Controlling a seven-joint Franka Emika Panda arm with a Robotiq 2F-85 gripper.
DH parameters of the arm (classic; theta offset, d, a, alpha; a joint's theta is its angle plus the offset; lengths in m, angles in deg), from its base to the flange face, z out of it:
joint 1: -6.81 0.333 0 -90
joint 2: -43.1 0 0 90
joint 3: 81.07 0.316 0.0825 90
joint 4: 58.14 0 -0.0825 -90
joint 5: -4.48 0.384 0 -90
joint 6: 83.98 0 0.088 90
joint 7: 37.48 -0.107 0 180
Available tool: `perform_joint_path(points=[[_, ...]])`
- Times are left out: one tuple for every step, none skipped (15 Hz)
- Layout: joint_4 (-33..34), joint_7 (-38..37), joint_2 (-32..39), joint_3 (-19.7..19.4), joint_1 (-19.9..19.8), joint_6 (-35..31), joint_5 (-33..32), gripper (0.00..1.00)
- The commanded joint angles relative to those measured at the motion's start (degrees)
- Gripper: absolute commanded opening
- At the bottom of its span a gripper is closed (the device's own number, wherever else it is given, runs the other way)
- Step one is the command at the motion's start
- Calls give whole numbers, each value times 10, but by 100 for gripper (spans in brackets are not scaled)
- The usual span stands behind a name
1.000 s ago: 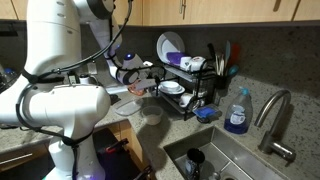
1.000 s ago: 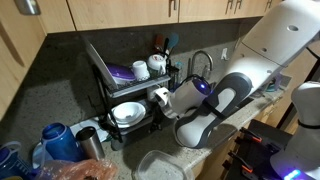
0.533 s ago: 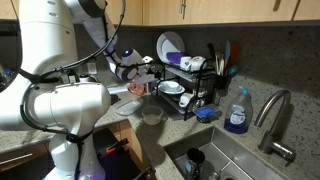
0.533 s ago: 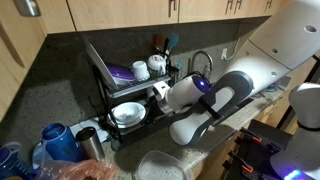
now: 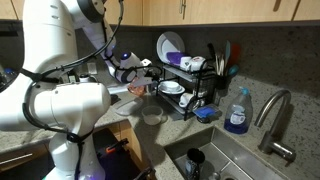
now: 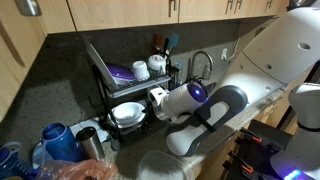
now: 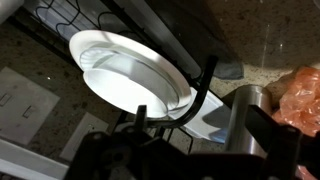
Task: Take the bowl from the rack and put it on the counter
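The gripper (image 7: 190, 140) hangs just in front of the rack's (image 6: 100, 86) lower tier. Its jaws stand apart w/ nothing between them, so the grab is not yet made. The bowl (image 7: 130, 88) is on that lower tier, at the near side of the rack and under the upper shelf. In the wrist view it looks to be nested inside the wider white bowl (image 7: 78, 47), though the rims are hard to separate in that dim pic. None of it is on the counter (image 7: 35, 50) yet.

Risks from here, as I judge them:
- Wrong rim. The two rims sit close together, so a finger going down a bit off could clamp both bowls, or only the wide one. The whole stack would then come out or tip.
- Wire snag. A curved black rack wire (image 7: 205, 90) stands right beside the bowl's right edge, approx. in the finger's path. A knock there could shove the rack or stall the closing.
- Headroom. The upper tier is just above, so a steep lift could bang the bowl on it. It needs pulling out toward the near side first.
- Slip. Smooth glaze and a thin rim make for a weak pinch.
- Set-down. A metal cup (image 7: 245, 100) and an orange bag (image 7: 300, 95) crowd the counter on the right in the wrist view, so the bowl should go down clear of them.
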Motion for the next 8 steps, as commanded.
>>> perform_joint_path(points=[[32, -29, 32, -19, 15, 0, 15, 100], [39, -35, 39, -21, 14, 0, 13, 100], [45, -41, 45, -21, 11, 0, 10, 100], [52, -47, 53, -23, 10, 0, 9, 100], [58, -49, 60, -24, 8, 0, 8, 100], [65, -53, 69, -26, 4, 0, 8, 100], [70, -57, 76, -25, -1, 0, 8, 100], [71, -58, 83, -25, -4, 0, 12, 100]])
